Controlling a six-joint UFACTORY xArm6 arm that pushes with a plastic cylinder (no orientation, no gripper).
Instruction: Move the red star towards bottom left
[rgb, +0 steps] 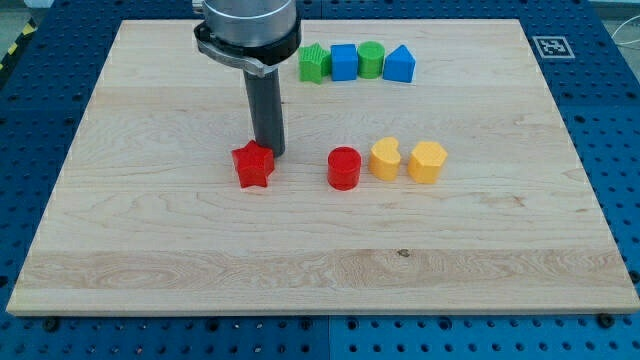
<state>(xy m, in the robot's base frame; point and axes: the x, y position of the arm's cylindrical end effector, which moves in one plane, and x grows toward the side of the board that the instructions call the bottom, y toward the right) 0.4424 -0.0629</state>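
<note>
Surface: pale wooden board (120, 250) is sitting on a blue perforated bench; a fiducial tag (551, 46) is showing at the board's top right corner.

Red star (253, 165): lying left of board centre, resting flat, with bare wood open toward the view's bottom left.

Our tip (272, 152): we are standing just beside the star at its upper right, apparently touching or nearly touching it; we cannot tell which. Being a plain rod, it is carrying no jaws, so nothing is parting, closing or clamping.

Middle row: red cylinder (343, 168), yellow heart (384, 159) and yellow block (426, 161) are lining up to the star's right, the cylinder near but apart from it.

Top row: green star (314, 63), blue cube (343, 62), green cylinder (371, 60) and blue wedge (399, 64) are sitting in a tight line beyond the rod.

Stage: we are judging the push as set up, since the rod is sitting on the side opposite the goal.

Risk, spin: the star's points are giving an uneven face; pushing off-centre is likely to be turning it instead of sliding it.

Risk, slip: if it rotates, we are risking the rod sliding past a point and losing contact.

Risk, drift: a line aimed too far down or too far left is sending it off the diagonal.

Risk, neighbours: low, as we are heading away from both rows.
</note>
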